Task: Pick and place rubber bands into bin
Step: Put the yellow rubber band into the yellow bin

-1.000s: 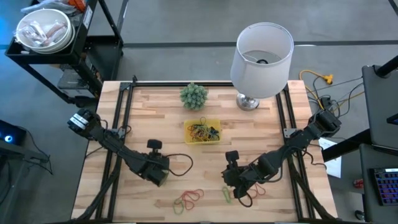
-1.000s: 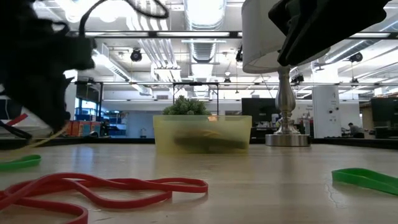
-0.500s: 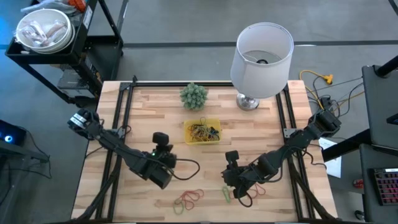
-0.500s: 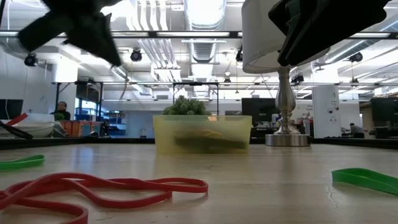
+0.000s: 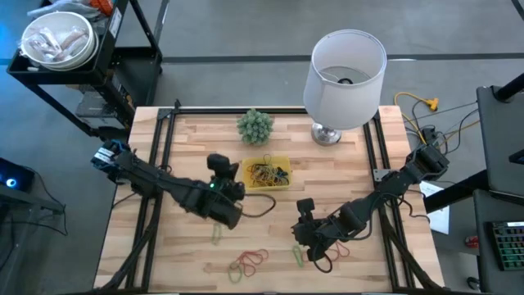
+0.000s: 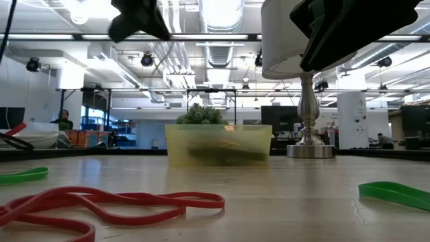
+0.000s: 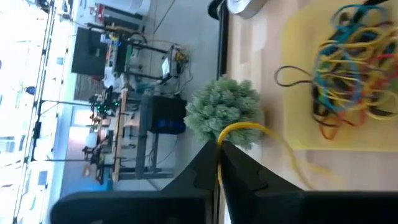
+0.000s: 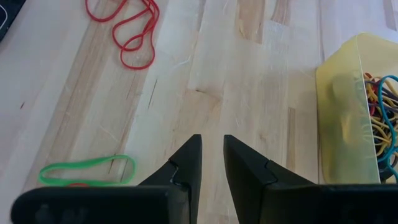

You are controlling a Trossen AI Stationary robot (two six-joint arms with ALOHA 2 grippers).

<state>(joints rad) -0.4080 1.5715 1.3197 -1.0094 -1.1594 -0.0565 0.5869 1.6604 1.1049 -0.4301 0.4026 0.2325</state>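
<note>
The yellow bin (image 5: pixel 267 173) sits mid-table and holds a tangle of rubber bands (image 7: pixel 354 62). My left gripper (image 5: pixel 235 187) is raised just left of the bin and shut on a yellow rubber band (image 7: pixel 249 126). Loose bands lie nearer the front edge: red ones (image 5: pixel 250 260), a green one (image 5: pixel 217 235) and another green one (image 5: pixel 296 256). My right gripper (image 8: pixel 212 158) is low over the table at front right, open, with bare wood between its fingers. In the low view the bin (image 6: pixel 218 144) stands behind the red bands (image 6: pixel 114 202). My left gripper pinches the yellow rubber band between its two shut fingertips at one end of the loop (image 7: pixel 219 140). The rest of the band arcs out slack beyond the fingers, lifted clear of the table, toward the bin's near wall (image 7: pixel 298 93).
A small green plant (image 5: pixel 255 126) stands behind the bin and a lamp with a white shade (image 5: pixel 345 68) at far right. A black cable (image 5: pixel 260 211) trails from the left arm. A white bowl (image 5: pixel 57 39) sits on a cart off the table's far left corner.
My left gripper has risen and moved toward the far right, from the front-left table area to the bin's left side, carrying the yellow band. A green band on the table where the arm was now shows.
</note>
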